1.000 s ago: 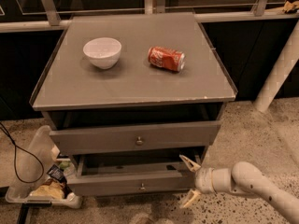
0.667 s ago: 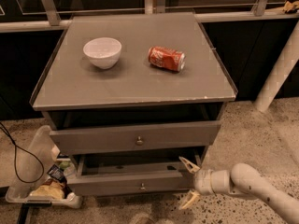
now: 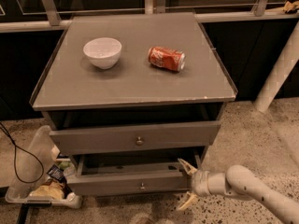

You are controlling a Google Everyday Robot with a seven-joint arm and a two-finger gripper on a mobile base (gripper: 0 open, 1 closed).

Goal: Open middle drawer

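Observation:
The grey cabinet (image 3: 133,85) shows two drawer fronts, each with a small round knob. The upper front (image 3: 93,141) stands slightly out. The lower one, the middle drawer (image 3: 112,186), is pulled out partway, with its dark inside showing above its front. No third front shows below it. My gripper (image 3: 187,183) is at the right end of the middle drawer's front. It is open, with one finger (image 3: 185,164) at the front's top edge and the other near the floor. It holds nothing.
A white bowl (image 3: 102,52) and a red soda can (image 3: 166,59) lying on its side are on the cabinet top. A clear bin with snack bags (image 3: 39,190) and a black cable (image 3: 16,157) lie on the floor at left. A white post (image 3: 278,73) stands at right.
The gripper has edged slightly left along the drawer's right end. The drawers, bowl and can have not visibly moved.

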